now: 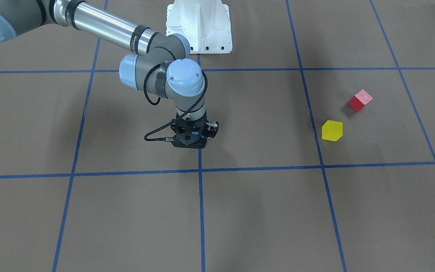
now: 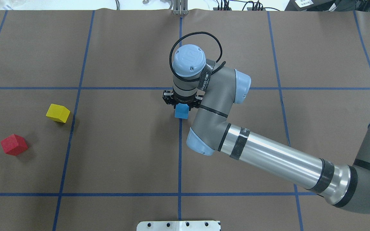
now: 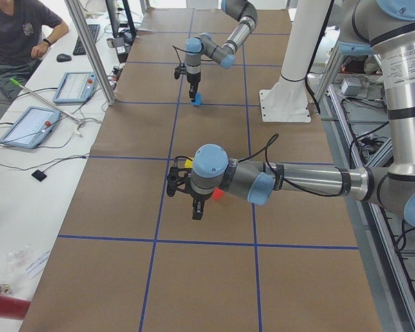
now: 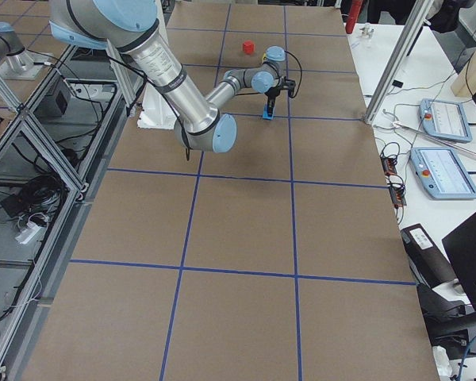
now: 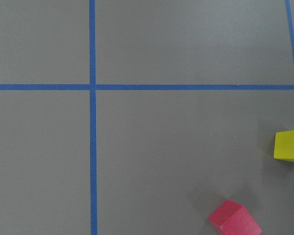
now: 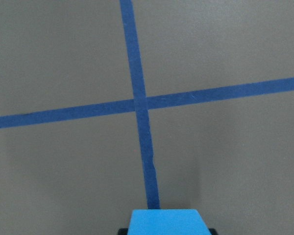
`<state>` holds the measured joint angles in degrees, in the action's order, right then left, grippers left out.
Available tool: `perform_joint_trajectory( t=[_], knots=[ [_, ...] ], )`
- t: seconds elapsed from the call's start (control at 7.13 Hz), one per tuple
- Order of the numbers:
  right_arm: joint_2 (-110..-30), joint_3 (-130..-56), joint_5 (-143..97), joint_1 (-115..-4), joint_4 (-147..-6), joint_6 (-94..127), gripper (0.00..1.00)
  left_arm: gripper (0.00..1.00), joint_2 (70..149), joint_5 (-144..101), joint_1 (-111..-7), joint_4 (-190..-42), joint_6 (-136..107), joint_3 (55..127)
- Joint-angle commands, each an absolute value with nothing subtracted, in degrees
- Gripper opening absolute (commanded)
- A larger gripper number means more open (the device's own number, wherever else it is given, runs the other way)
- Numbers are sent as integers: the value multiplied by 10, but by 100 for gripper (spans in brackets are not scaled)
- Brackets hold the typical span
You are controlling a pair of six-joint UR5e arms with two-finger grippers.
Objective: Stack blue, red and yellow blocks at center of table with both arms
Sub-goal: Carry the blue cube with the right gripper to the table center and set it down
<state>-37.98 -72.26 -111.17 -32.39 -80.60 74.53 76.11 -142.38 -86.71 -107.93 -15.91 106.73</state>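
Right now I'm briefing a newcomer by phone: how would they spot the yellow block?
On the table, look at the robot's left half, away from the arm at the centre. Two loose blocks lie there: the yellow block sits beside a tape line, nearer the centre; the red block lies farther out.

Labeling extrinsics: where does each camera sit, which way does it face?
Front-facing: across the table, facing the robot; right arm, right gripper.
Overhead: behind robot, looking down; right arm over blue block.
Exterior left: table end on robot's left; left arm, left gripper near, right arm far.
Exterior right: opposite end; right arm near.
Left wrist: down at yellow block, red block; no robot parts.
Right wrist: down at tape cross; blue block at bottom edge.
Shared: front-facing and overhead both show yellow block, red block, mirrored.
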Motion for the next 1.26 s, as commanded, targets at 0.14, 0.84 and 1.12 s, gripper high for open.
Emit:
perform_joint_trajectory(
  t=[0.14,0.84,1.12],
  knots=[
    [-364,-701,-1108,-322,-806,745,0,99,761,-1424,-867,-1079,-159,1067],
    [-367,-702,-1108,-323,-809,714,100,100,761,-1424,-867,-1079,-159,1067],
    [-367,-704,-1111,-324,-811,701,100,99,762,-1423,-865,-1079,-158,1065]
  ],
)
